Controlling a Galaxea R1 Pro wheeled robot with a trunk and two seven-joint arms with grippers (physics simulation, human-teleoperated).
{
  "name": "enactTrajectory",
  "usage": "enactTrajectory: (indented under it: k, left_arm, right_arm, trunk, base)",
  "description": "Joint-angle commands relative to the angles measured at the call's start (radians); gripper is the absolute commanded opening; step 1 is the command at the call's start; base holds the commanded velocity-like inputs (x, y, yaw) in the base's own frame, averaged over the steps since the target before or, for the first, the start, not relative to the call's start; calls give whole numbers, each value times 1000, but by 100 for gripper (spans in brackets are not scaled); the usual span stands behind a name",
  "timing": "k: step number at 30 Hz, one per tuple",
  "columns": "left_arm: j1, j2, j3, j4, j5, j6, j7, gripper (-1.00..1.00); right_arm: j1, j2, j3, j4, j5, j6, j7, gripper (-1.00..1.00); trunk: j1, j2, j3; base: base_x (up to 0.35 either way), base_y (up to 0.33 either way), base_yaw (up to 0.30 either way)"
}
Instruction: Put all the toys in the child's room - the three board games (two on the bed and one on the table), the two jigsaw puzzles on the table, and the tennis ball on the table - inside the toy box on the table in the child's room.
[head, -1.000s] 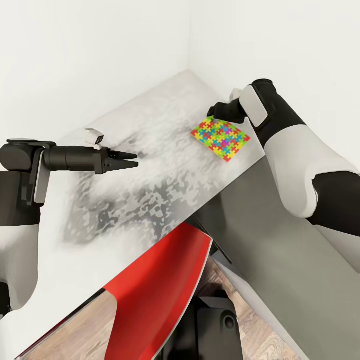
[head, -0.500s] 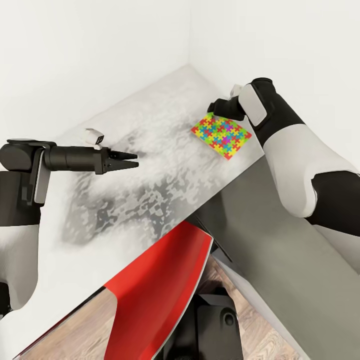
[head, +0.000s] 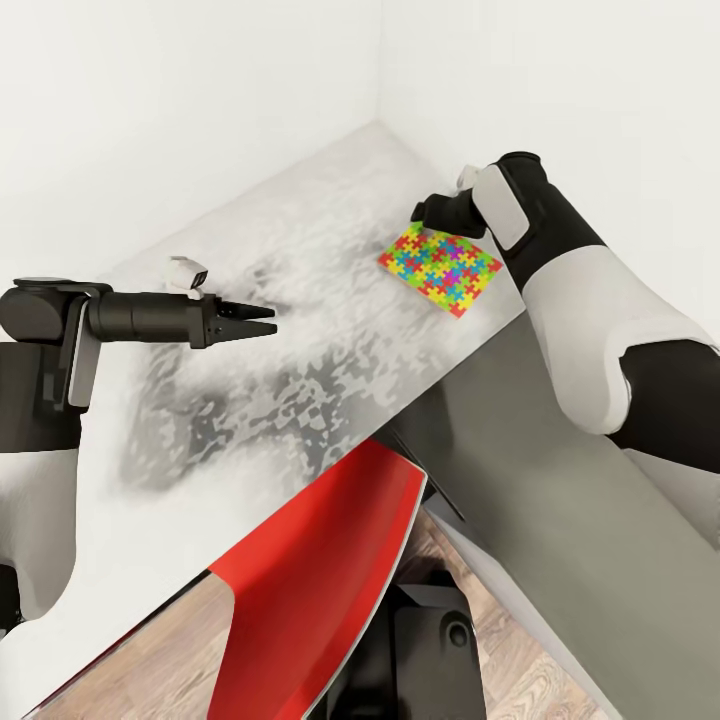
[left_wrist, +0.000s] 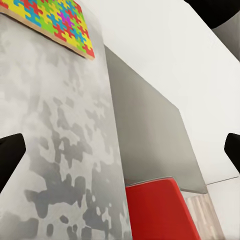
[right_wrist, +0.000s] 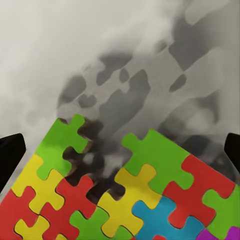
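At far left over the mottled grey surface (head: 300, 330), left gripper (head: 262, 321): extended level above the bare middle of the top, fingers spread wide apart, holding nothing; well apart from any toy. Centre: red chair back (head: 320, 560) tucked against the near edge, wood floor (head: 150, 670) beneath. Right of centre: jigsaw puzzle (head: 441, 268), flat, multicoloured, lying close to the surface's right-hand edge and near the wall corner. Over its far corner, right gripper (head: 424, 212): the wrist view shows dark fingers (right_wrist: 10, 152) spread wide either side of the puzzle's green corner (right_wrist: 62, 142), gripping nothing. Handling note, as judgement: a thin flat piece offers little to pinch from above; sliding it toward the nearby right edge until it overhangs, then closing on the lip, looks the safer grasp. Clearance: walls crowd the corner behind, open room lies leftward across the bare surface; the edge drop beside the puzzle risks a fall if pushed too far.
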Motion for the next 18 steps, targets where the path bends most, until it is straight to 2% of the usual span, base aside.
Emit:
enactTrajectory:
  k: [1,18]
  left_arm:
    - [-1,1,-2,0,5,11,0,100]
    - [-1,1,-2,0,6,11,0,100]
  right_arm:
    - [-1,0,6,-1,-10,3,-9,100]
    - [-1,3,6,-1,-10,3,-9,100]
  trunk:
    - [1,-2,-1]
    - [1,-2,-2]
  base:
    - [0,0,0]
    - [-21,0,0]
